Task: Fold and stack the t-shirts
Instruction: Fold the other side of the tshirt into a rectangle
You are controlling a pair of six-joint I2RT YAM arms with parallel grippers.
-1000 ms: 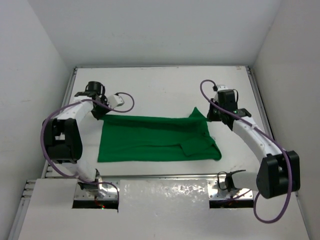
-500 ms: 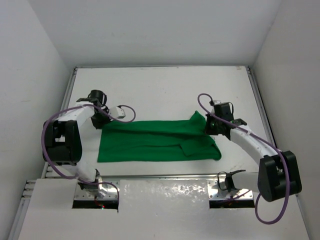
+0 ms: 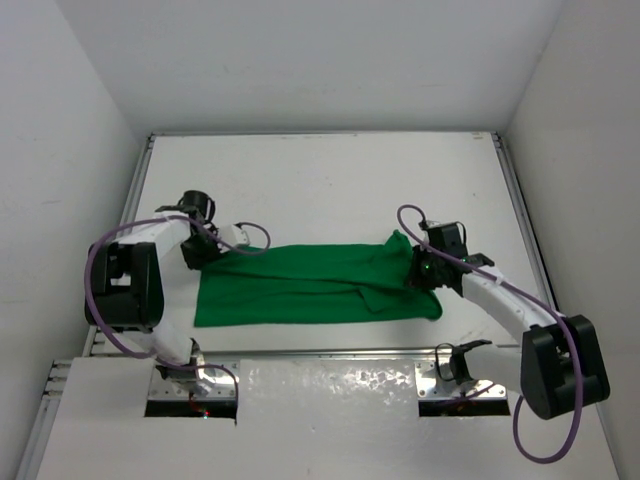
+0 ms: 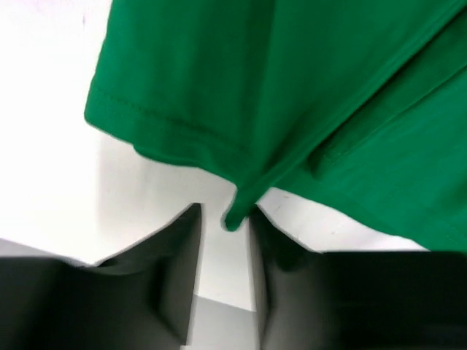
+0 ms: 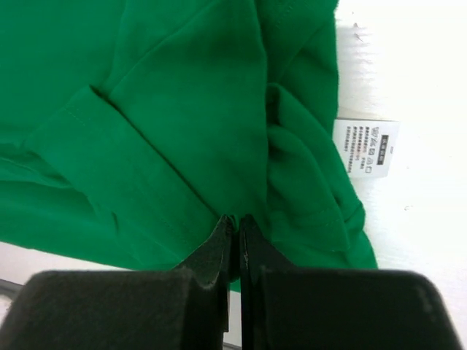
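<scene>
One bright green t-shirt [image 3: 310, 285] lies in a long folded band across the near half of the white table [image 3: 320, 180]. My left gripper [image 3: 204, 256] is at its far-left corner. In the left wrist view the shirt [image 4: 292, 87] fills the top. The left gripper [image 4: 225, 213] is parted, with a thin tip of green hem between the fingertips, beside the right finger. My right gripper [image 3: 420, 272] is at the shirt's right end. In the right wrist view the right gripper [image 5: 237, 219] is pressed together on a fold of the shirt [image 5: 146, 109].
A white care label [image 5: 365, 146] sticks out of the shirt's bunched right end. White walls close the table on the left, back and right. A metal rail [image 3: 330, 385] with the arm bases runs along the near edge.
Both grippers have moved toward the near edge. The shirt's far edge has come with them, so the green band is narrower. The right end has bunched up.
</scene>
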